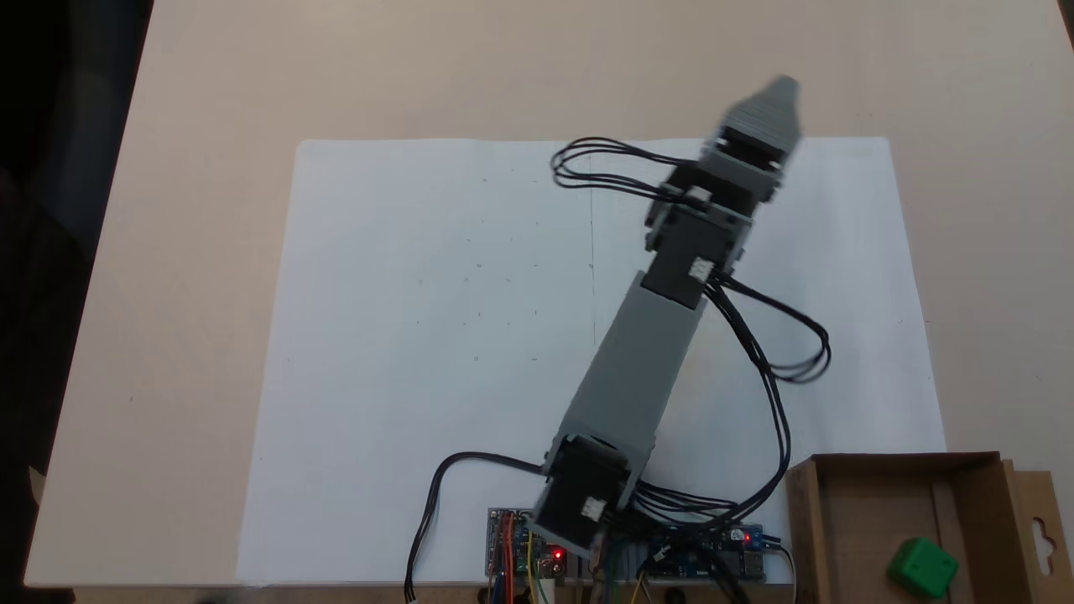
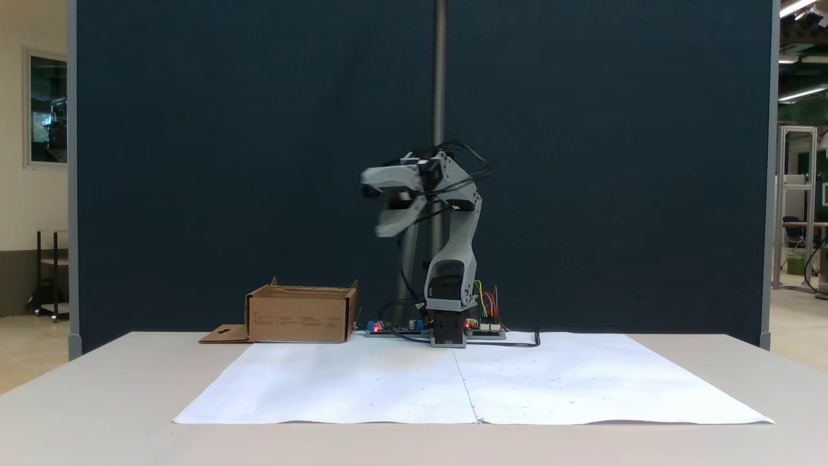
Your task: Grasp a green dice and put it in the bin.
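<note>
The green dice (image 1: pixel 923 566) lies inside the bin (image 1: pixel 807 528), a brown cardboard box at the lower right corner in a fixed view. The same bin (image 2: pixel 297 317) stands left of the arm's base in a fixed view, its walls hiding the dice there. My gripper (image 2: pixel 376 206) is high above the table and blurred, its jaws spread apart with nothing between them. It is well clear of the bin. From above, the gripper (image 1: pixel 779 94) points past the far edge of the white paper.
A large white paper sheet (image 1: pixel 470 335) covers the middle of the beige table (image 1: pixel 193 168). Circuit boards with red lights (image 1: pixel 537 554) and loose black cables (image 1: pixel 780 361) sit by the arm's base. The bin's flap (image 2: pixel 223 334) lies flat on the table.
</note>
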{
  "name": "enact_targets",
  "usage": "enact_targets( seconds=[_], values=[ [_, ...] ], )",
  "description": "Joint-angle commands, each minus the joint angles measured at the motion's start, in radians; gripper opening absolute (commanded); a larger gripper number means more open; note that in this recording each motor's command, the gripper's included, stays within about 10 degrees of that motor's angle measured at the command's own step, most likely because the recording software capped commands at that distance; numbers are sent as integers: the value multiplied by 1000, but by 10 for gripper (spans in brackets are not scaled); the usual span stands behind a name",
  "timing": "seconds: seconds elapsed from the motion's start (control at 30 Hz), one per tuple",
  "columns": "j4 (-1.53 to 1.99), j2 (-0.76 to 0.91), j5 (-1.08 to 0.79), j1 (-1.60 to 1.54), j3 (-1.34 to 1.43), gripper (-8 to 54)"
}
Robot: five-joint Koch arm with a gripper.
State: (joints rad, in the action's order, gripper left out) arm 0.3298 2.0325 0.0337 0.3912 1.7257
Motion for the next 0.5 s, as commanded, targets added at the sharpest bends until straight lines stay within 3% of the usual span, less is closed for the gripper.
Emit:
enact_targets(
  seconds=[0.0, 0.47],
  values=[
    [-75, 31, 81, -86, -44, 436],
    [-300, 107, 77, -480, 227, 435]
  ],
)
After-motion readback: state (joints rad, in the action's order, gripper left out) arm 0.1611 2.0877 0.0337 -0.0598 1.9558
